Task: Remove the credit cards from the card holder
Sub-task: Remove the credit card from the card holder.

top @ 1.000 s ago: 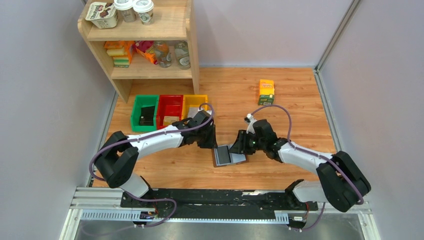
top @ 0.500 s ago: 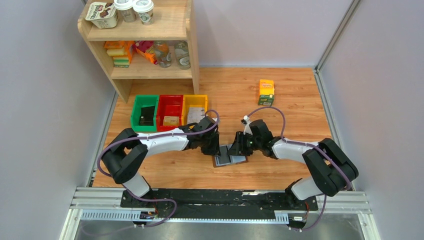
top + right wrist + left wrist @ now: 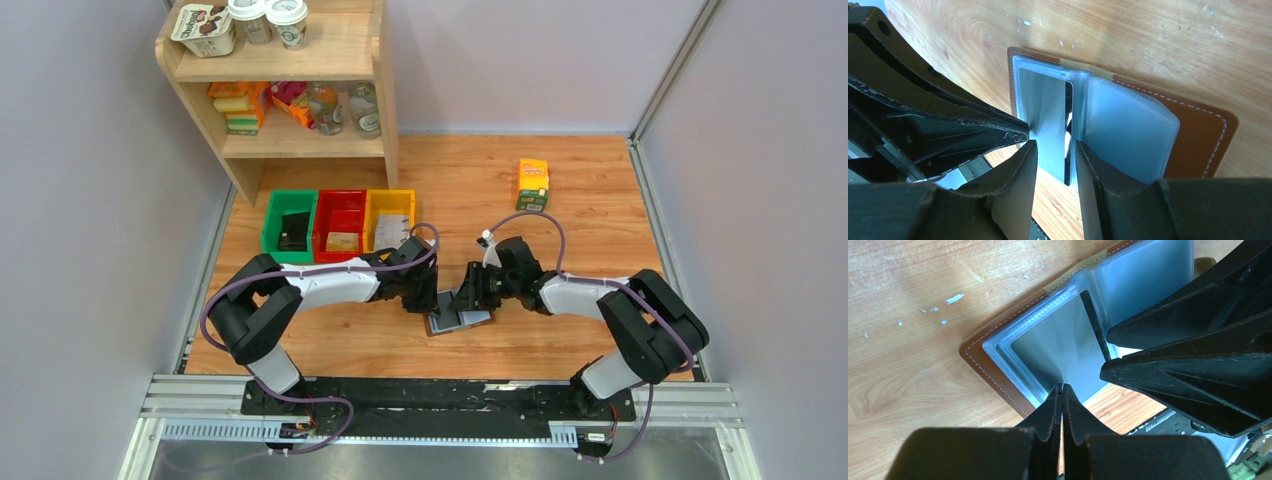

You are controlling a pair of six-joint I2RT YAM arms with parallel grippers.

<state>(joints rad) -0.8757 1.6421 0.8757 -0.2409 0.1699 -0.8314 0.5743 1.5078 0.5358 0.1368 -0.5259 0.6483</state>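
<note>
Centrally, near 6 o'clock on the wooden table (image 3: 590, 210), the small brown leather book-like card holder (image 3: 459, 322) lies open and flat. Its pale grey-blue clear plastic sleeves (image 3: 1128, 127) are fanned upward. One thin, glossy grey rectangular credit card (image 3: 1045, 112) with a dark edge lies flat on the page toward the left arm and appears to project from its sleeve. The left gripper (image 3: 1062, 392), at the holder's 10 o'clock in the overhead view, has its fingers clenched together at the edge of that lifted sleeve. Whether any film is pinched between them cannot be told. The right gripper (image 3: 1055, 152), at the holder's 1 o'clock, has its fingers parted and straddles the card's free edge without gripping it.

The step in hand appears to be drawing this card out. To do it well, the left fingers should anchor the sleeve. The right fingers should close squarely on the card alone, not on film, and pull along the sleeve's opening rather than across it. A skewed pull would likely drag the light holder over the table or bend the card.
</note>
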